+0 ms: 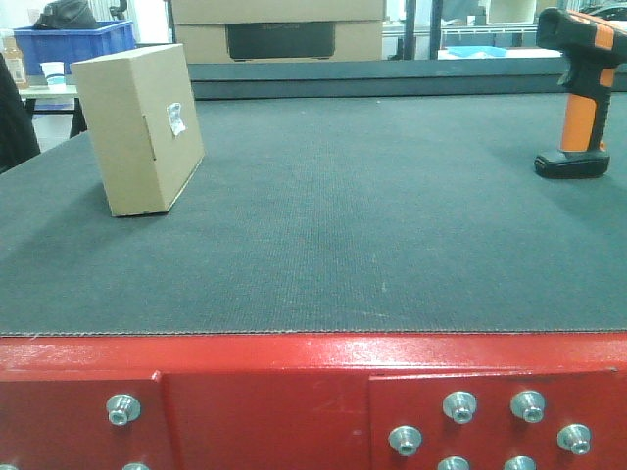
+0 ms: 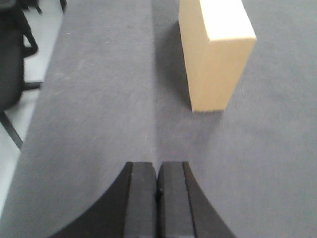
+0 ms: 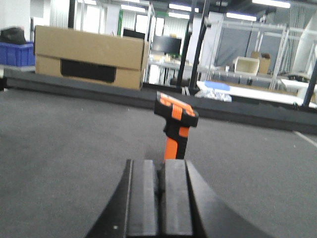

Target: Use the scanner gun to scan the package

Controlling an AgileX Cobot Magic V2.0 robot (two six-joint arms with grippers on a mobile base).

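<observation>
The package point(image 1: 139, 127), a small plain brown box with a white label point(image 1: 176, 118) on its side, stands on edge at the left of the dark mat. From the left wrist it shows ahead and to the right point(image 2: 215, 52). My left gripper point(image 2: 158, 171) is shut and empty, well short of the box. The scanner gun point(image 1: 578, 93), black with an orange handle, stands upright at the far right of the mat. In the right wrist view it rises just beyond my shut, empty right gripper point(image 3: 161, 168), its head point(image 3: 176, 110) turned left. Neither gripper appears in the front view.
A wide cardboard box with a dark panel point(image 1: 279, 39) sits behind the mat's far edge. A blue crate point(image 1: 69, 44) stands at the back left. The red metal frame point(image 1: 313, 401) with bolts borders the mat's near edge. An office chair point(image 2: 12, 64) is left of the table.
</observation>
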